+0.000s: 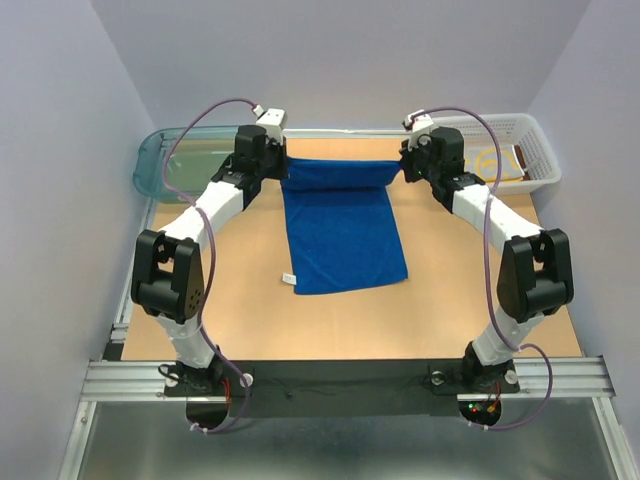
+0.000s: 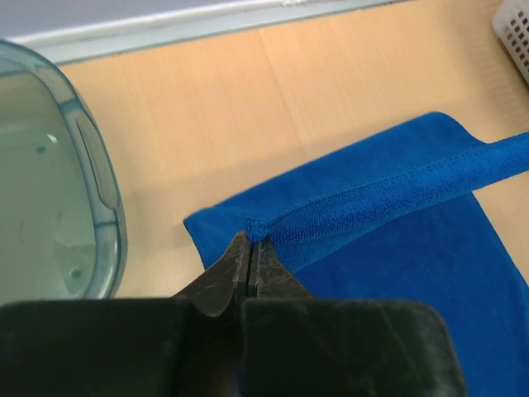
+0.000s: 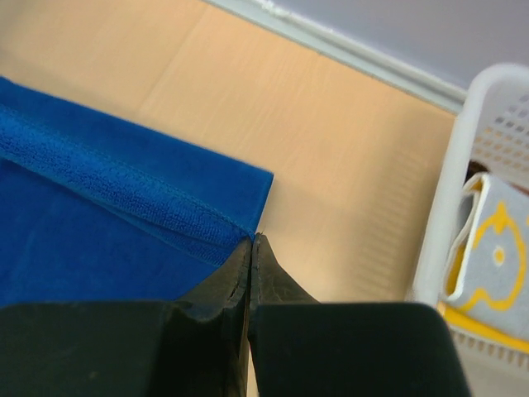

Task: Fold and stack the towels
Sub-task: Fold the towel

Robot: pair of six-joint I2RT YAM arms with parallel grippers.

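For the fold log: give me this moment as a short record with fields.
towel in work: blue towel, near part flat on the table
left hand: shut on its far left corner
right hand: shut on its far right corner
far edge: raised, stretched between both hands
basket: holds a yellow patterned towel

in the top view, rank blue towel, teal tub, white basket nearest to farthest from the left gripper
1. blue towel, its corner pinched by the left gripper
2. teal tub, just to its left
3. white basket, far right corner
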